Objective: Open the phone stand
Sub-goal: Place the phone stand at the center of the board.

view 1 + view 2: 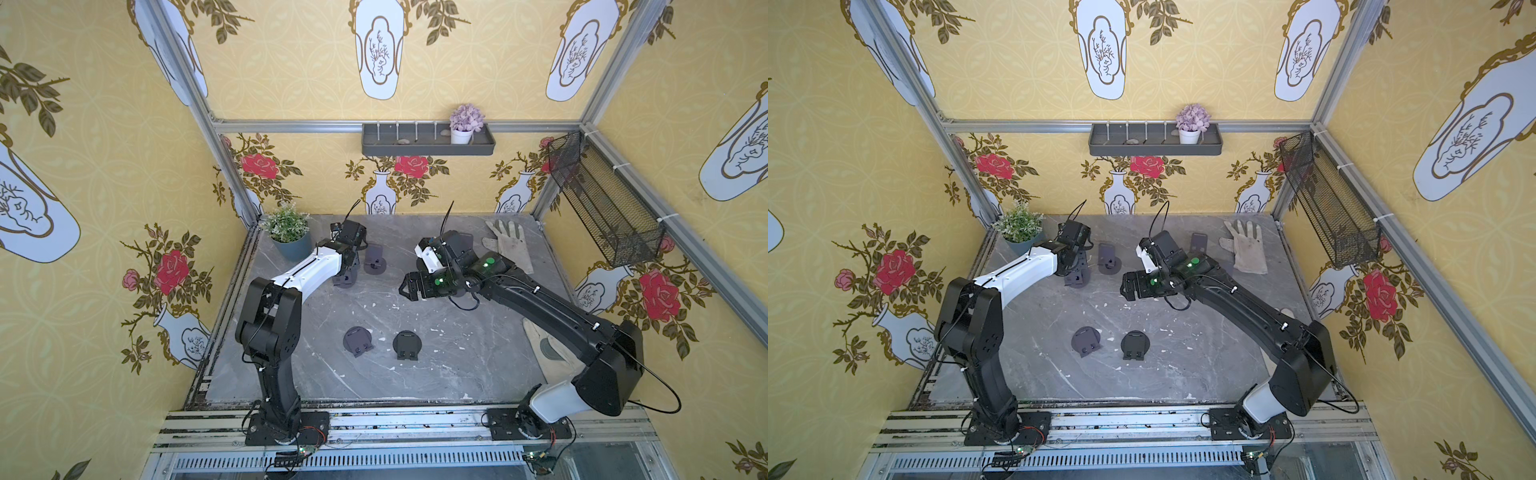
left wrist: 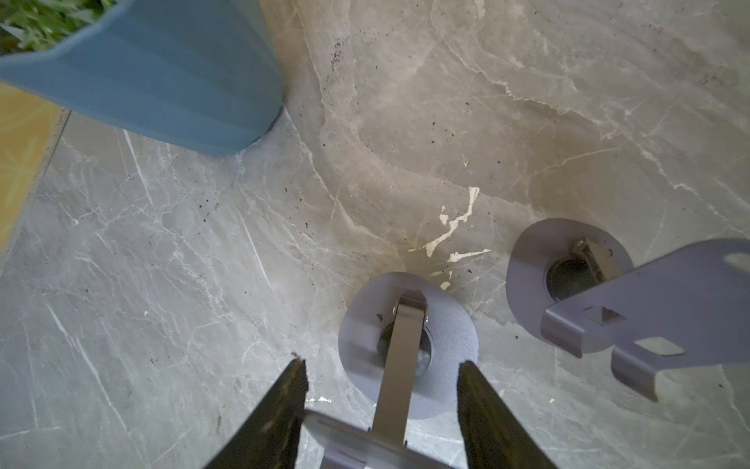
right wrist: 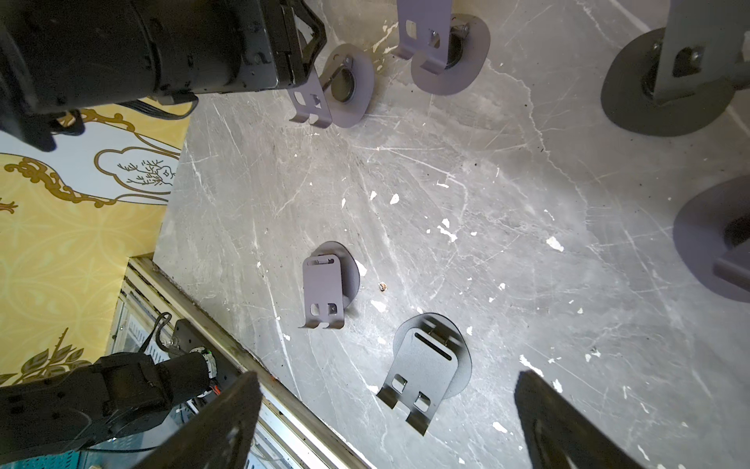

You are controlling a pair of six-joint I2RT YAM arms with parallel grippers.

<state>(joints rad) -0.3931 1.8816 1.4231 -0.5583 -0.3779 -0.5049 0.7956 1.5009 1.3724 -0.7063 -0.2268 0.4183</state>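
My left tool (image 2: 381,367) grips the plate (image 2: 349,440) of the phone stand (image 2: 399,345), low centre in the left wrist view. Its jaws sit half-wide across the plate so I can swing it up off its round base (image 2: 446,337). My right tool (image 3: 387,377) hangs wide and empty.

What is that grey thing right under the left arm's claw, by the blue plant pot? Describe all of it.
A phone stand, matte grey-purple, seemingly painted metal. Its round base lies on the marble table; a slim arm, hinged beside a hole in the base, rises to a plate with two hooked lips. It is unfolded, plate raised, apparently clamped by the left gripper. Another open stand sits close by, apart.
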